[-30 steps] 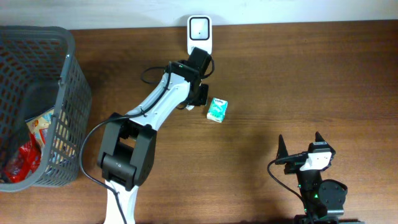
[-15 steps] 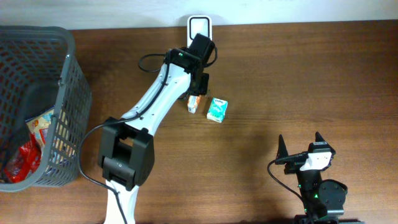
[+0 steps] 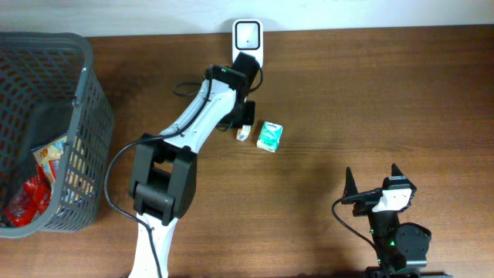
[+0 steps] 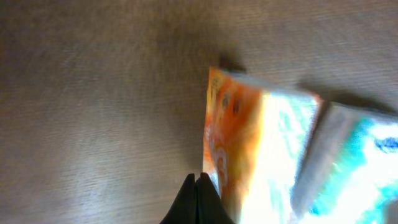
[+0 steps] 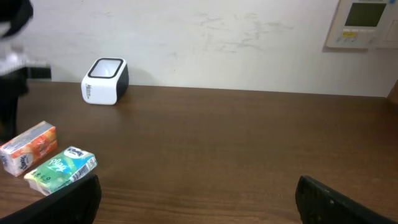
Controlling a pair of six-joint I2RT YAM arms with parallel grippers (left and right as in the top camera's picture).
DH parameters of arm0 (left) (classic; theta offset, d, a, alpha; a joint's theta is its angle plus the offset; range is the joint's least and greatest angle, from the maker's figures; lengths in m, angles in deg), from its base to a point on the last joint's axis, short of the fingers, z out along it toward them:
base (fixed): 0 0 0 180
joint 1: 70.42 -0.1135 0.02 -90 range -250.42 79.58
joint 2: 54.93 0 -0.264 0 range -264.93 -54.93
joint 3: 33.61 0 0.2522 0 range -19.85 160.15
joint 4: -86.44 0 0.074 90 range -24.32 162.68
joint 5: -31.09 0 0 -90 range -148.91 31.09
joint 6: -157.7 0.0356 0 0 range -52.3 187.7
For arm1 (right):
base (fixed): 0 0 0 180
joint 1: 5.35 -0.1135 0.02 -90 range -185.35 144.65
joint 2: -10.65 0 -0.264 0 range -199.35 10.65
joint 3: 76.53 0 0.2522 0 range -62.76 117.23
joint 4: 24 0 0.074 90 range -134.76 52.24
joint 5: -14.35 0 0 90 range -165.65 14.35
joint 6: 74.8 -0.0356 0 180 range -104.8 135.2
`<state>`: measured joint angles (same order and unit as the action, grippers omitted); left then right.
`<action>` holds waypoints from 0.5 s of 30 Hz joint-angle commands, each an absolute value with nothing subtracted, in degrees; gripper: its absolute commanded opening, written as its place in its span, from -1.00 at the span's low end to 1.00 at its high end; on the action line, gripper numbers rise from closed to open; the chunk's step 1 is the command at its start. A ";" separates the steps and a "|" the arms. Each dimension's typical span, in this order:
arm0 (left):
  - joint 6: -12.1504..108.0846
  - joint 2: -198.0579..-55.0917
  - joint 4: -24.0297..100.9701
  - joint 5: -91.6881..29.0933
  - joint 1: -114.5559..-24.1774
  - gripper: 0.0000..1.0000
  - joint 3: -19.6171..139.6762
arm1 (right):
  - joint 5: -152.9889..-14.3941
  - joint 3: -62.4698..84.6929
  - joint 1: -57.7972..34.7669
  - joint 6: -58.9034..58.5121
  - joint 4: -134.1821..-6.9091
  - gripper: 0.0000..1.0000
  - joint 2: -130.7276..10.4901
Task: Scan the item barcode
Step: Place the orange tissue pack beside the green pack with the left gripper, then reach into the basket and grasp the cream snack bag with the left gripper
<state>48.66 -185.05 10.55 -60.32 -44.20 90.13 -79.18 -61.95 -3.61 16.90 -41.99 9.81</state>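
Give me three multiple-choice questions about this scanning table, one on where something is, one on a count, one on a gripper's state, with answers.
1. Where is the orange pack?
A) on the table beside the green pack
B) stacked on top of it
C) alone at the table's edge

2. How many packs lie on the table?
A) one
B) four
C) two

3. The right gripper is:
A) shut on a pack
B) open and empty
C) shut on nothing

Answers: 1 A, it is right next to the green one; 2 C, only the orange and green ones show there; 3 B, its fingers stand wide apart with nothing between.
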 commanded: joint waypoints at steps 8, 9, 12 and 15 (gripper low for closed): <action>53.53 -184.73 -4.42 -52.65 -46.32 -1.00 113.84 | -78.85 -62.45 -3.44 16.66 -42.03 0.97 10.18; 53.53 -184.73 -10.78 -52.70 -47.89 -0.99 122.76 | -78.85 -62.45 -3.44 16.66 -42.03 0.97 10.18; 55.23 -184.73 -23.83 -53.13 -52.57 -0.26 143.48 | -78.85 -62.45 -3.44 16.66 -42.03 0.97 10.18; 55.39 -180.20 -24.05 -52.63 -61.38 0.83 152.29 | -78.85 -62.45 -3.44 16.68 -42.03 0.97 10.18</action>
<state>54.80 -184.14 -23.83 -53.05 -54.95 147.54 -79.18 -61.97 -3.61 16.92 -41.97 9.81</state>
